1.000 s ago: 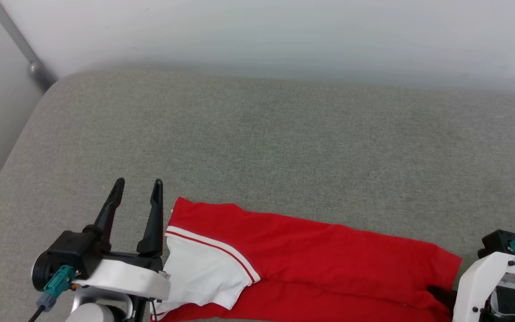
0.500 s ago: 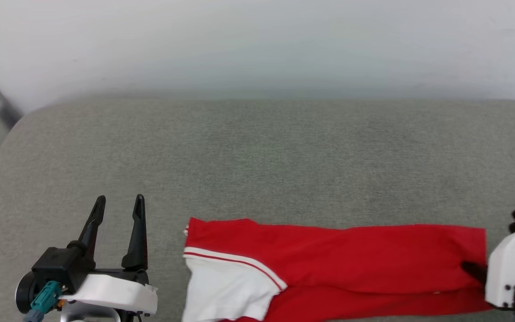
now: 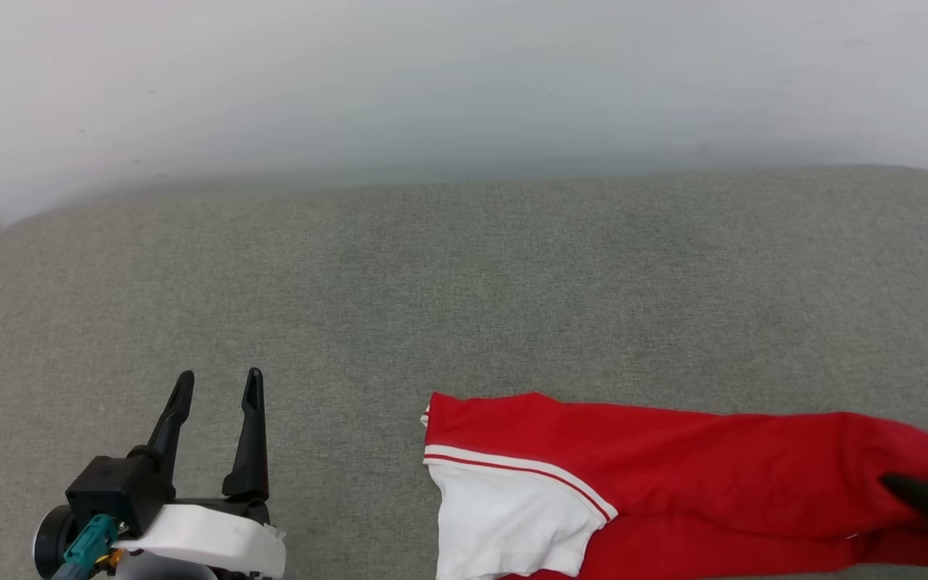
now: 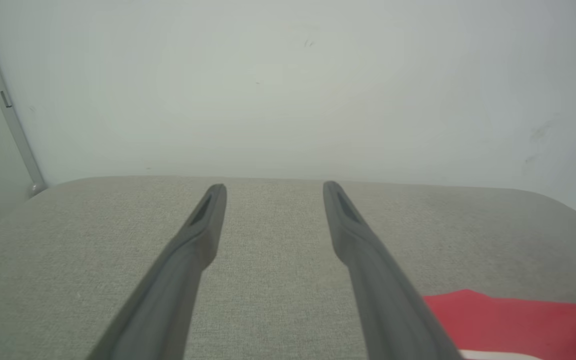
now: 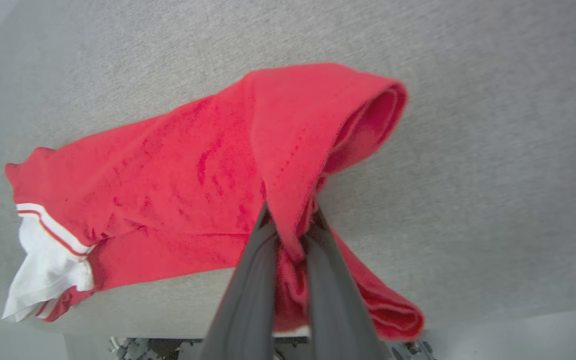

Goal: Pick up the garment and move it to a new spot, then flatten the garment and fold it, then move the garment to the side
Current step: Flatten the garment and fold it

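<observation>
With the right tool [image 5: 290,225] pinched shut on its red hem end, the garment [image 3: 673,459] has slid along the grey cushion [image 3: 464,282], from beside the spread, empty left tool [image 3: 219,376] to well apart from it, so the move looks underway.

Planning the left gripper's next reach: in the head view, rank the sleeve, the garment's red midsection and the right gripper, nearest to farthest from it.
1. Sleeve, right of the left gripper.
2. Red midsection, farther right.
3. Right gripper, far right edge, pinching the garment.
</observation>
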`<state>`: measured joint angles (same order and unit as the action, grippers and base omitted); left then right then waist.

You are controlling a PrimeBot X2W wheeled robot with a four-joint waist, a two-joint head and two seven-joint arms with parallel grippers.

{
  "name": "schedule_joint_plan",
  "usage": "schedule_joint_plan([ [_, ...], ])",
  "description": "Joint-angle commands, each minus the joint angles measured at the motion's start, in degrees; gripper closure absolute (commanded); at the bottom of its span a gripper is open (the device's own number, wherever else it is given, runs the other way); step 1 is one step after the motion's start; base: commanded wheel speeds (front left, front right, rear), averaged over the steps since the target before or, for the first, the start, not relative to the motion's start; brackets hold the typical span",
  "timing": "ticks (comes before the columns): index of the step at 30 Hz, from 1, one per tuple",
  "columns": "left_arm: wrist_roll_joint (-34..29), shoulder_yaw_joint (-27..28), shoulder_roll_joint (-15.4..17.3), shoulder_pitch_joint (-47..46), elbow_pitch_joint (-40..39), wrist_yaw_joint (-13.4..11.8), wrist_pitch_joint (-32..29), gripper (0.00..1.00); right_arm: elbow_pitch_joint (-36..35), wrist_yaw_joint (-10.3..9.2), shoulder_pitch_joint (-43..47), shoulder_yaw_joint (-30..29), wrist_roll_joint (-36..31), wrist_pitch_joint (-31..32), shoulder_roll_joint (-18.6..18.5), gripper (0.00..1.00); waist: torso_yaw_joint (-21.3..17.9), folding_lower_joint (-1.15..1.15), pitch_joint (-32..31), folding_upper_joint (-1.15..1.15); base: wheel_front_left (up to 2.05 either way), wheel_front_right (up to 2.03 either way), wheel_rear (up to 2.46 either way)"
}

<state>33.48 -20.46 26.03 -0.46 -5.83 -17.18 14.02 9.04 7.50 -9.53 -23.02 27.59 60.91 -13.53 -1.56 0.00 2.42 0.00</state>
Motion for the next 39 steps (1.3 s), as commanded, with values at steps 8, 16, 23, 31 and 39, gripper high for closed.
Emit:
schedule_joint_plan([
  [8,0.0,-1.0,-0.2,-0.2,0.6,0.4,-0.6,0.0,0.9,-0.03,-1.8,0.1,16.0,10.0,10.2,1.0,1.6,0.0,-0.5,0.0,0.0,0.0,0.0],
  [16,-0.2,-2.4,-1.0,-1.9,0.7,0.7,-1.1,0.0,7.1,-0.03,-3.0,15.8,33.6,6.1,10.7,1.0,4.5,0.0,-0.1,0.0,0.0,0.0,0.0],
  [23,-0.6,-3.1,-1.6,-3.9,1.3,1.2,-1.2,0.0,9.6,-0.03,-6.4,29.7,39.7,-3.0,10.7,1.0,6.6,0.0,1.6,0.0,0.0,0.0,0.0],
  [31,-0.5,-3.7,-2.4,-5.7,2.5,1.8,-0.8,0.0,16.2,-0.02,-10.6,40.7,38.0,-12.1,10.7,0.45,8.2,0.0,2.9,0.0,0.0,0.0,0.0],
  [39,-0.2,-3.4,-2.5,-5.6,3.4,1.9,-0.2,0.0,19.4,-0.03,-13.0,44.9,34.4,-18.4,10.4,0.0,7.7,0.0,3.3,0.0,0.0,0.0,0.0],
])
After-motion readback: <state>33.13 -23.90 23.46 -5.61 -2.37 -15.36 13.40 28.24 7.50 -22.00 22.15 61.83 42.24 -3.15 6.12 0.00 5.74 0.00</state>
